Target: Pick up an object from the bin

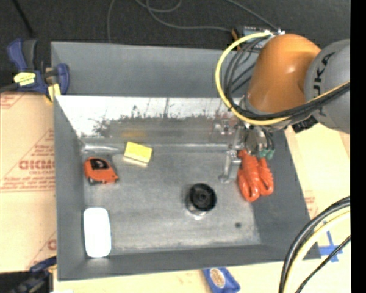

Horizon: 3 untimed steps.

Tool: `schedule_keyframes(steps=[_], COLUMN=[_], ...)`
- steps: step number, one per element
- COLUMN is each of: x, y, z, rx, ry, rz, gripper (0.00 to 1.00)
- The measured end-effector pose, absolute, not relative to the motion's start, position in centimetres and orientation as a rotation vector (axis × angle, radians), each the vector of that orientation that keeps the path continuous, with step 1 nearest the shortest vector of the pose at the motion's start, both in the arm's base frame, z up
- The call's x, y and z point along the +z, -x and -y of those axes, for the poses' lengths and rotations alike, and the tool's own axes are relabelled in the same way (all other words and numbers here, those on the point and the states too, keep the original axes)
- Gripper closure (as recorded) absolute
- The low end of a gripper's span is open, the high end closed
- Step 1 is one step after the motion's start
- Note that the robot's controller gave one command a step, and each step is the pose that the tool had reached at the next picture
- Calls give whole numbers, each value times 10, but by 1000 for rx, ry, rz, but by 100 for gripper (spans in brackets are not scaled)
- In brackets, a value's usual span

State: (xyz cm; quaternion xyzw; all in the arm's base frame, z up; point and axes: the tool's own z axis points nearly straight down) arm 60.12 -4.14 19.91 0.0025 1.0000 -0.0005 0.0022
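1. Up and to the right of the black round knob (201, 198), the gripper (233, 165) hung low in the grey bin (146, 84). An orange-red bunch with a green top (255, 177), rather like toy carrots, lay just beside it on the side away from the knob.
2. Whether the gripper was spread or clenched could not be told, nor whether it had the bunch in its grasp.
3. Judged from this, the pick was at the grasping step. Nothing looked lifted, and the bunch was the nearest candidate.
4. The next move would call for a sure closing on one thing, then a straight lift clear of the bin's wall.
5. Five loose things were counted, one of each:
   - the knob
   - the bunch
   - a yellow block (138, 154), up and left of the knob
   - an orange tape measure (100, 171), farther left of the knob
   - a white oblong piece (97, 231), down and far left of the knob
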Motion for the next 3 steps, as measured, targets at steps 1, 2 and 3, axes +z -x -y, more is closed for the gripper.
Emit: schedule_keyframes(steps=[1,2,3], x=[181,142,108], y=[-596,-551,-550], z=[32,19,-2], rx=[-4,-1,0], ry=[301,546,1020], rz=[-3120,-3089,-2967], gripper=[0,0,100])
